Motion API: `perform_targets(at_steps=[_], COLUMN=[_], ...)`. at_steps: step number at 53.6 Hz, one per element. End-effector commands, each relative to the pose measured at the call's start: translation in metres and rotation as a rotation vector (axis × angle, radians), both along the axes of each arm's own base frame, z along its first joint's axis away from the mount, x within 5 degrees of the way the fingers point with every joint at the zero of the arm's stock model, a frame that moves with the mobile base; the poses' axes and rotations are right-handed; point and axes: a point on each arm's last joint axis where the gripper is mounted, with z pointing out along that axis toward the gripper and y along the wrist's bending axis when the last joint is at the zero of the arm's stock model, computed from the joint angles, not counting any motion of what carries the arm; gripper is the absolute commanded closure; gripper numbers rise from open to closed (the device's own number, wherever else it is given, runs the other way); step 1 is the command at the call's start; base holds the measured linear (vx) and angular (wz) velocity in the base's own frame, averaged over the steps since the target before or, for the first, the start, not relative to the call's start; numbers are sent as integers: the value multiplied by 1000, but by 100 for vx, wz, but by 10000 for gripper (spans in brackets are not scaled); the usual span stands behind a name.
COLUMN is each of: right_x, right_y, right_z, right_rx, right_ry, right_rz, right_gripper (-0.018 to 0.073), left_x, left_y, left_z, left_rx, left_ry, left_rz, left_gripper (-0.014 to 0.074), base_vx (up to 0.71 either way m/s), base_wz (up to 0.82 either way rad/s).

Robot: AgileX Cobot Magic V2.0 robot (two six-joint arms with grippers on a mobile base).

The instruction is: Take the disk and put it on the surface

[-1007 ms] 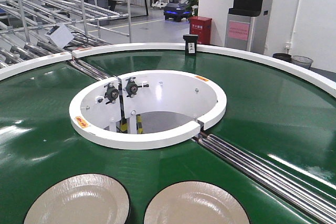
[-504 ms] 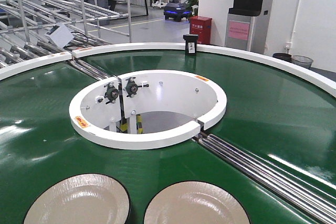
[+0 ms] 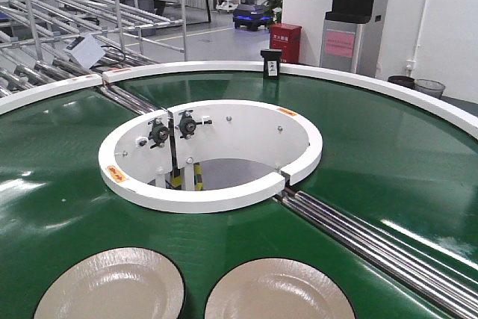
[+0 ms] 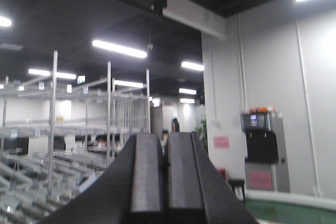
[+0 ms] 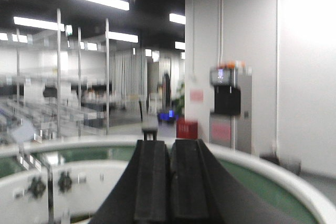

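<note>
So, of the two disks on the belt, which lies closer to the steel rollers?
The right-hand disk, bottom centre of the front view: the rollers pass just off its right side, while the left-hand disk sits farther off, beyond it.

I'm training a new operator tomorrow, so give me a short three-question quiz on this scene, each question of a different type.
1. How many disks lie on the green belt?
2. True or false: the left claw holds a disk.
3. How do the disks sit? A) stacked B) side by side, apart C) touching edge to edge

Key
1. Two.
2. False: it is shut with nothing between its fingers.
3. B.
</note>
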Motion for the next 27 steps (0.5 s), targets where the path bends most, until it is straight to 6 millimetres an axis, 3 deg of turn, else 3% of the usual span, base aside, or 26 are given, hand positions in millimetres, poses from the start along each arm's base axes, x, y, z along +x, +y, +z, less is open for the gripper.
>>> perform_targets(at_steps=[1, 12, 27], right_x=[21, 53, 84], right_y=[1, 1, 1], right_z=[8, -6, -24], right_rx=[-6, -4, -3], right_ry=[16, 147, 276], right_rz=[4, 5, 5], right_gripper=[567, 567, 566], left_x=[24, 70, 106], left_y=[0, -1, -1], left_z=[3, -26, -58], left_rx=[4, 5, 6], left_ry=[64, 379, 638], left_rz=[2, -7, -12], left_gripper=[598, 596, 571], base_vx=[0, 0, 0], base_wz=[0, 0, 0])
